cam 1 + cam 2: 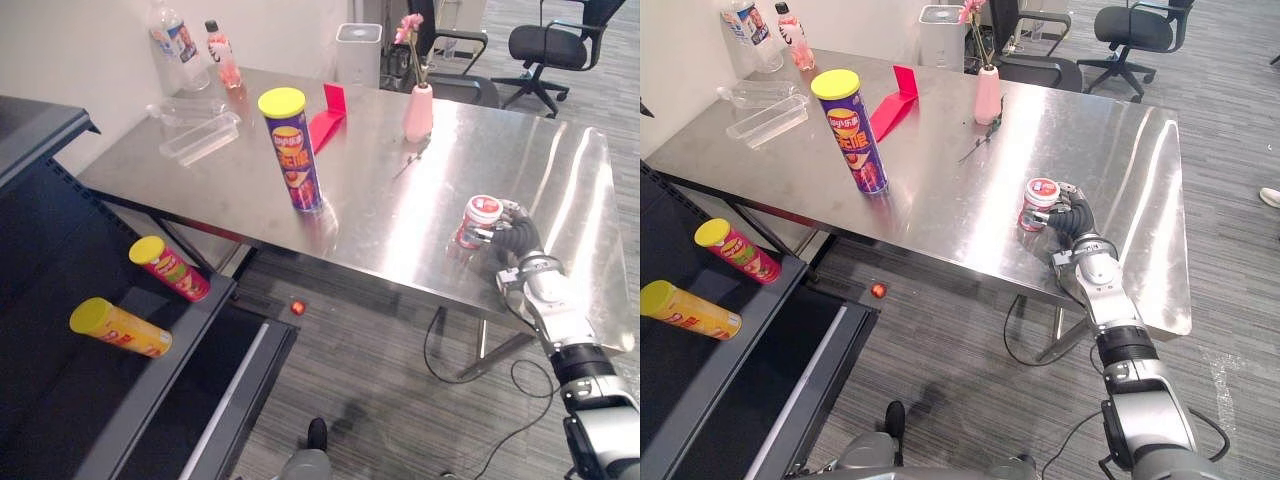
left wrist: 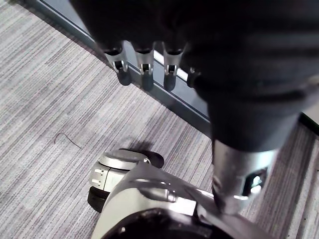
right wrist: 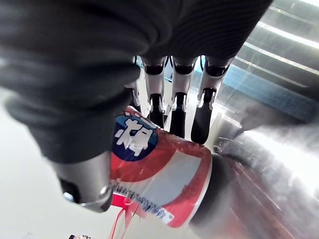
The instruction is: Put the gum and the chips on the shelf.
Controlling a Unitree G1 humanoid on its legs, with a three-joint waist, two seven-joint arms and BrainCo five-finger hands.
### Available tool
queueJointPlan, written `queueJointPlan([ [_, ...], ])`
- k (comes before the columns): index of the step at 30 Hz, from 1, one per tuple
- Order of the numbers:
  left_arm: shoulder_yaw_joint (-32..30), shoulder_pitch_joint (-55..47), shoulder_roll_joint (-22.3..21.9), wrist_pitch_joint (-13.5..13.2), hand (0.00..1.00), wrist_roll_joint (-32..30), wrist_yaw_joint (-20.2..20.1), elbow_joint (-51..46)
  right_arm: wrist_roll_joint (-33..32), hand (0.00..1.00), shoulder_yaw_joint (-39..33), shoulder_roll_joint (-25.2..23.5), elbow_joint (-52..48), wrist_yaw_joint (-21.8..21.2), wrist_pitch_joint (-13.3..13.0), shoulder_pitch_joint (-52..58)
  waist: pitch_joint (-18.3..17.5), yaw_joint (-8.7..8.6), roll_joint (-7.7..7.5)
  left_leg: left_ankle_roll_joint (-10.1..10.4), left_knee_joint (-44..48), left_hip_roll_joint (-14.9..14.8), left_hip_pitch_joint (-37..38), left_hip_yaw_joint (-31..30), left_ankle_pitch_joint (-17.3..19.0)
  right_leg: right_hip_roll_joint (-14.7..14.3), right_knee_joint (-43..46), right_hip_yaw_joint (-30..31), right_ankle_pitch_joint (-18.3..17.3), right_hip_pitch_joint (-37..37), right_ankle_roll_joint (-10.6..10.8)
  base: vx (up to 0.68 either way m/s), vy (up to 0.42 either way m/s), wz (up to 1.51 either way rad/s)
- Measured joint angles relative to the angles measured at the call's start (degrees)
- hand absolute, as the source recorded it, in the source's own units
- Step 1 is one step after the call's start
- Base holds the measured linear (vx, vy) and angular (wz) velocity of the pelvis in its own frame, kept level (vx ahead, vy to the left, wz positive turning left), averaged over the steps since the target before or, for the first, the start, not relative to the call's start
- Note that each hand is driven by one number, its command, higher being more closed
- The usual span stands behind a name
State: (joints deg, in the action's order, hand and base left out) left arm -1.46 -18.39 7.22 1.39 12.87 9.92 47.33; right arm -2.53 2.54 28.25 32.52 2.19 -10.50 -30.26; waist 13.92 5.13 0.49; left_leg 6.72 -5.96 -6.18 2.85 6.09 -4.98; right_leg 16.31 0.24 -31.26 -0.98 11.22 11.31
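- Right wrist view shows the right hand (image 3: 172,107) wrapped round the gum tub (image 3: 159,179), with the fingers curled over one side and the thumb pressed on the other.
- The gum tub is a small round container, red and white, with a blue patch on the label and a white lid with a red ring on top.
- From the head, the tub stands upright on the steel table (image 1: 380,205) near its front edge, toward the robot's right, with the hand closed on it from the side.
- The chips can (image 1: 293,150) is a tall purple tube with a yellow lid. It stands upright on the table, well apart from the tub and to its left.
- The dark shelf (image 1: 60,410) sits low on the left, beside the table. A red can (image 1: 170,268) and a yellow can (image 1: 120,328), both with yellow lids, stand upright on it.
- The left hand (image 2: 146,74) hangs over the grey carpet with its fingers straight and relaxed, holding nothing.
- A pink vase (image 1: 418,112) with a flower stands at the back of the table.
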Motion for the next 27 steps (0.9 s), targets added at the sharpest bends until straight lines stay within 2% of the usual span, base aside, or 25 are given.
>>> queueJointPlan([
  [5, -0.01, 0.0, 0.06, 0.06, 0.0, 0.0, 0.01, -0.32, 0.43, 1.0, 0.0, 0.0, -0.56, 0.48, -0.31, 0.18, 0.03, -0.01, -0.05, 0.02, 0.0, -0.09, 0.04, 0.55, 0.02, -0.01, 0.0, 0.52, 0.0, -0.08, 0.0, 0.0, -0.001, -0.04],
  [12, -0.16, -0.1, 0.06, 0.0, 0.0, -0.12, 0.54, -0.36, 2.38, 1.0, -2.54, 0.02, -17.44, 0.9, -1.89, 3.59, -0.12, -0.32, -0.37, 0.15, 0.0, -0.52, 0.39, 2.53, 0.17, -0.19, 0.06, 2.29, 0.04, -0.98, -0.01, 0.01, -0.018, -0.12],
  [18, -1.32, -0.37, 0.25, -0.06, 0.0, -0.19, 1.01, -0.3, -0.95, 1.0, -4.43, 0.1, -29.46, -3.4, -1.82, 5.99, -1.22, -0.6, -2.13, 0.19, -0.02, -1.51, 1.15, 4.44, 0.19, -0.75, 0.86, 5.12, 0.04, -2.32, -0.05, 0.0, -0.021, -0.19],
  [21, -1.78, -0.47, 0.25, -0.2, 0.0, -0.18, 1.06, 0.56, -3.89, 1.0, -4.45, 0.13, -34.44, -7.22, -1.14, 9.11, -2.66, -1.52, -2.88, 0.22, -0.04, -1.9, 1.27, 5.16, 0.2, -0.88, 1.78, 6.21, -0.21, -3.29, -0.45, -0.05, -0.02, -0.12],
  [27, -2.75, -1.41, 0.6, -0.93, 0.0, -0.15, 1.18, 1.42, -5.32, 1.0, -4.65, 0.11, -39.73, -11.04, 0.11, 16.13, -5.2, -2.25, -4.44, 0.48, -0.04, -2.45, 1.28, 5.49, -0.06, -1.11, 2.93, 6.86, -0.69, -4.21, -1.15, -0.05, -0.012, -0.06],
])
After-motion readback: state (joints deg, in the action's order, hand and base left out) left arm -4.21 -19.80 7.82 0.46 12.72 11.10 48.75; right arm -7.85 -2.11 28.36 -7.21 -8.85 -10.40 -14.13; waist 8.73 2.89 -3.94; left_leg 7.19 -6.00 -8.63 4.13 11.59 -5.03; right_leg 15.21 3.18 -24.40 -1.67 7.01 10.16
